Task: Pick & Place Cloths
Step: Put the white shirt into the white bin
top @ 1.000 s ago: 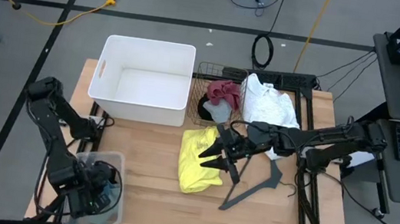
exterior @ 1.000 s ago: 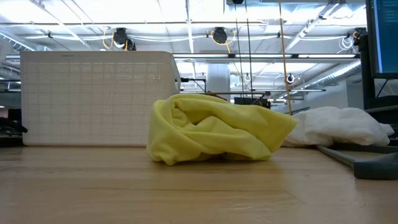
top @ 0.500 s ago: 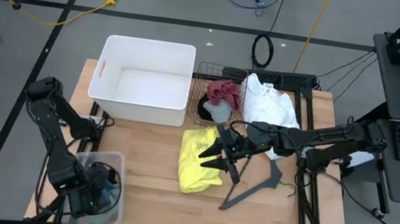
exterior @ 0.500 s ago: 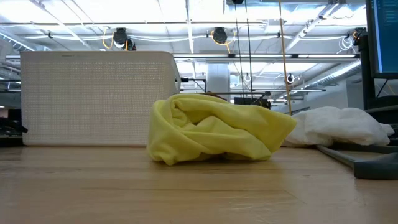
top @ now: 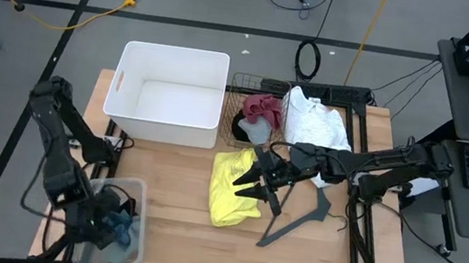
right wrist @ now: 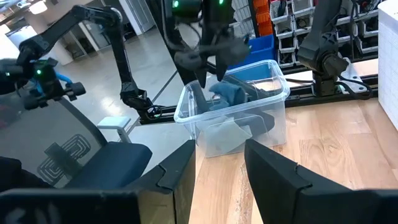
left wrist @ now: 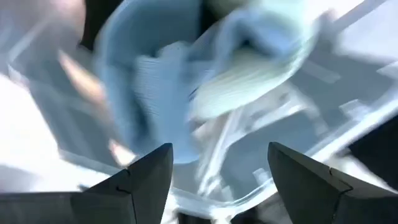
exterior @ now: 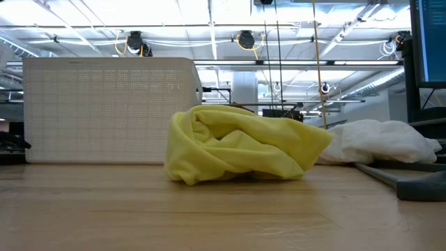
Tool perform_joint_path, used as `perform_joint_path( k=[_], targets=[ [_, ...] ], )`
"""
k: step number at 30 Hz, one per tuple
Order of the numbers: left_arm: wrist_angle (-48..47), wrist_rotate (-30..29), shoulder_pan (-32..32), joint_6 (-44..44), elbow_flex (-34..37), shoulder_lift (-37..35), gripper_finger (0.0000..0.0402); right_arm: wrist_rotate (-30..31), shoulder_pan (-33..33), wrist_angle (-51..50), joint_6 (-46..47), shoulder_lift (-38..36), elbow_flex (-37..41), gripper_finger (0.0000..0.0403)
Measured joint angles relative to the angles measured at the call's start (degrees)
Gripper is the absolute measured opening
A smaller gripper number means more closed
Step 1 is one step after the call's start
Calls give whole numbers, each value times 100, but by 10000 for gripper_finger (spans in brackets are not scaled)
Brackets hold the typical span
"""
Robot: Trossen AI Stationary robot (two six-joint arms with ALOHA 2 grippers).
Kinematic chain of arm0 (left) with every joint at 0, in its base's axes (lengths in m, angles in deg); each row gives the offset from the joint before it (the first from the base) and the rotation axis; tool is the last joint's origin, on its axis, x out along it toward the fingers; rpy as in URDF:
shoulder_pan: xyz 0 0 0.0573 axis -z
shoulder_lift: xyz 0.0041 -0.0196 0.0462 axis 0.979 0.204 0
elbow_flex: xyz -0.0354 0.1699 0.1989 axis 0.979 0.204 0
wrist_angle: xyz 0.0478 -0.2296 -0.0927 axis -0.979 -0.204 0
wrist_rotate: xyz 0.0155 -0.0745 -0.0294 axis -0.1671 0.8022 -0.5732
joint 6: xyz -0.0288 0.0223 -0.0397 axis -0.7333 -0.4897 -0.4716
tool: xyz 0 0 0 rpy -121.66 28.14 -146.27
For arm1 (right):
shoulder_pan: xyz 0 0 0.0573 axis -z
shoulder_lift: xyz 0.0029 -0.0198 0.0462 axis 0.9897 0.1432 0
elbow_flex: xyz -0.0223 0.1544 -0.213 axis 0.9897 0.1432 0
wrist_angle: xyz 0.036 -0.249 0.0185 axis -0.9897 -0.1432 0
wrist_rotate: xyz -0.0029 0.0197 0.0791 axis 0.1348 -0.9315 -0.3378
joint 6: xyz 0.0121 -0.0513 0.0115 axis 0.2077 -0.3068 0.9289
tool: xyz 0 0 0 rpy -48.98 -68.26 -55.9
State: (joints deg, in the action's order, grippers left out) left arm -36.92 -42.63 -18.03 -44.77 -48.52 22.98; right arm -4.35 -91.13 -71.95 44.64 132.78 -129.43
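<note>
A blue-teal cloth lies in the clear plastic bin at the table's near left corner. It also shows in the right wrist view. My left gripper stands open just above that bin, pointing down at the cloth, clear of it. A yellow cloth lies crumpled mid-table. My right gripper is open over its right part, fingers level and pointing toward the table's left; nothing shows between them. A white cloth lies at the far right. A maroon cloth and a grey one sit in a wire basket.
A white tub stands at the far left of the table beside the wire basket. A dark grey hanger lies on the wood to the right of the yellow cloth. Bare wood stretches along the near edge between the clear bin and the hanger.
My left arm has drawn up and back toward the table's left edge, lifting its gripper out of the clear bin. The blue-teal cloth now shows uncovered inside the bin.
</note>
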Motion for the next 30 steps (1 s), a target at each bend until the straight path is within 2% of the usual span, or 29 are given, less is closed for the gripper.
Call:
perform_joint_path(
  k=[3, 10, 14, 18, 22, 30],
  targets=[
    [33, -732, 28, -19, 0, -328, 267, 0, 0, 0, 0, 0, 0, 130],
    [37, -2014, 31, 168, 0, -902, 267, -13, 0, -57, 165, 0, 0, 130],
    [61, -3210, 31, 781, 0, -1104, 267, -15, 0, -389, 160, 0, 0, 130],
    [252, -4321, 27, 1789, 0, -1250, 267, -9, 36, -998, 164, 0, 0, 130],
    [439, -5193, 27, 2670, 0, -1313, 267, 2, 101, -1752, 193, 0, 0, 130],
    [424, -6478, 27, 3402, 0, -1311, 266, 2, 309, -2951, 585, 0, 0, 130]
  ],
)
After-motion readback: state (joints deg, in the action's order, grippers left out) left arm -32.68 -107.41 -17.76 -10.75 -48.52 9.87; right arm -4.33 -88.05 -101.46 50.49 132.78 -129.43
